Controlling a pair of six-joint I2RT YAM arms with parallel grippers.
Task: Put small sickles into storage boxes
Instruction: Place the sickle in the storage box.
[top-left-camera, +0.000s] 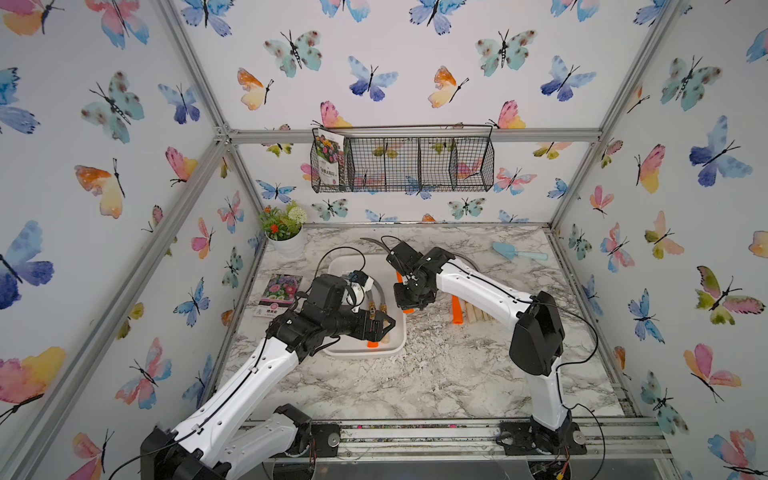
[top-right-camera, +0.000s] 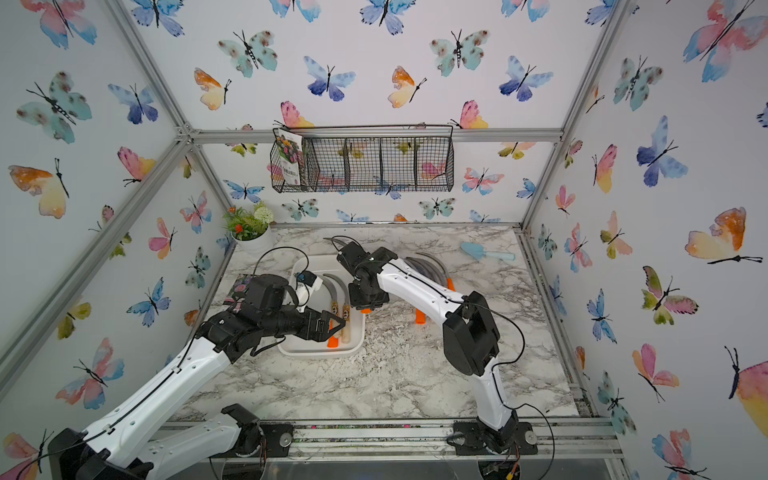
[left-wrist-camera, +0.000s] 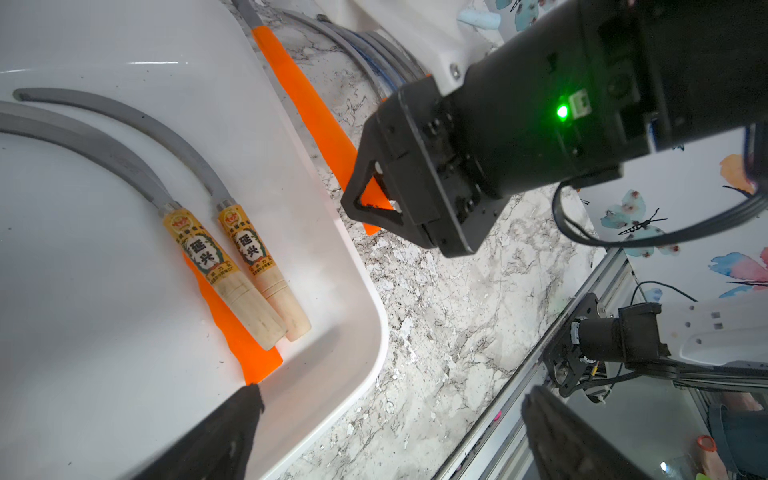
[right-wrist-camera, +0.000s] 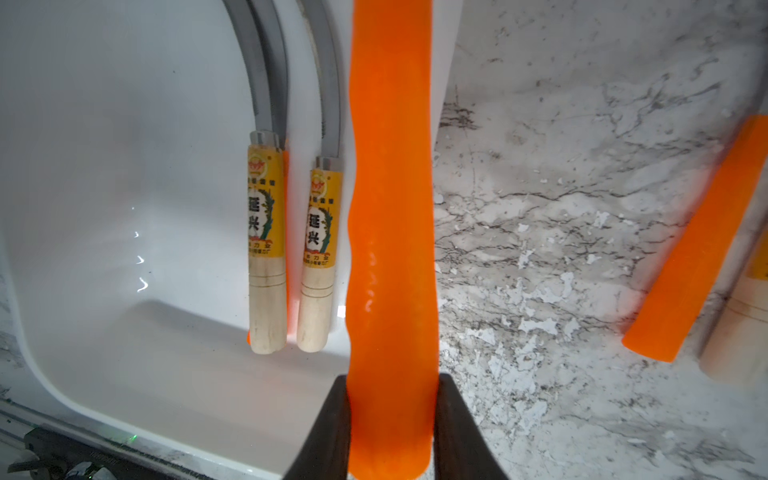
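Right wrist view first: how is the right gripper (right-wrist-camera: 392, 382) seen?

— Its jaws are seen clamped on the butt end of an orange-handled sickle (right-wrist-camera: 390, 199). The handle is held just beside the rim of the white tray (right-wrist-camera: 124, 353) nearest that arm. Whether it touches the table cannot be told.

And the poses from above?

— In both top views the right arm (top-left-camera: 478, 286) is bent at the elbow and reached towards the tray, with the wrist turned down. The left arm (top-left-camera: 249, 374) is stretched high above the tray's near end. The left gripper (top-left-camera: 384, 326) is spread wide and nothing is gripped.

What is around, and what is blocked?

— Much of the tray is covered by the left arm (some blades and handles show). Other sickles (top-left-camera: 457, 309) lie on the marble table (top-left-camera: 415, 374), partly hidden by the right arm. A blue trowel (top-left-camera: 519, 251) lies well apart at the far right. A potted plant (top-left-camera: 284, 232) and a seed packet (top-left-camera: 278, 293) are placed near the tray's other side.

What is added by the left wrist view?

— Two wood-handled sickles (left-wrist-camera: 208, 257) are shown side by side inside the tray, laid over an orange handle (left-wrist-camera: 249, 357).
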